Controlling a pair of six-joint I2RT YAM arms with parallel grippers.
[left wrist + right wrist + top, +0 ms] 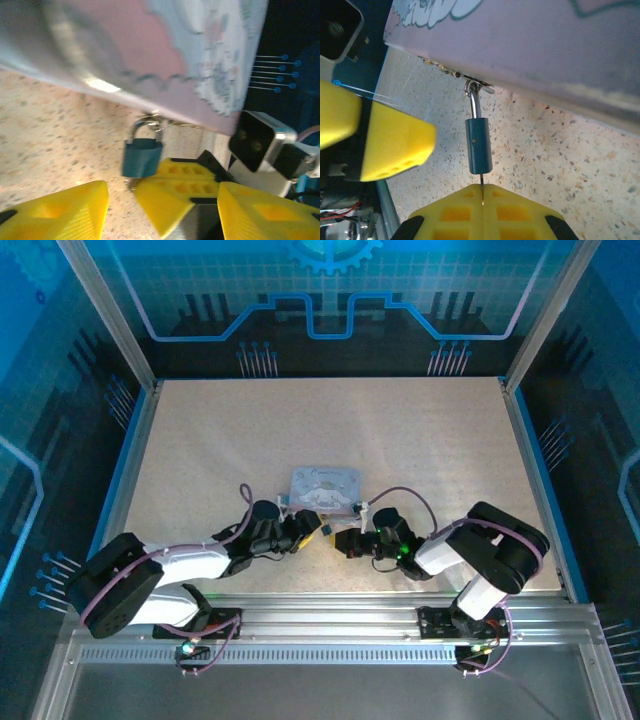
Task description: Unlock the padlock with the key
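Progress looks to us like roughly the midpoint. The padlock [479, 145], which reads dark teal in both wrist views, hangs by its shackle from the hasp on the front edge of the lavender cartoon-printed tin [545, 45], its body lying just above the speckled table [570, 160]. The right gripper [482, 195] has its yellow fingers pressed together on the key [482, 179]. We see the key as a thin dark sliver running from the seam between the fingertips straight up into the bottom of the lock body, so we judge that it is inserted, or at least at the keyway.

The left gripper [162, 197] has its fingers spread apart and grips nothing. The padlock sits just beyond its fingertips rather than between them, and the right gripper's fingers lie in the gap.

From the left wrist view, both legs of the shackle enter the body, so we judge the lock is not yet open. What remains is turning the key and freeing the shackle, probably with the lock body steadied.
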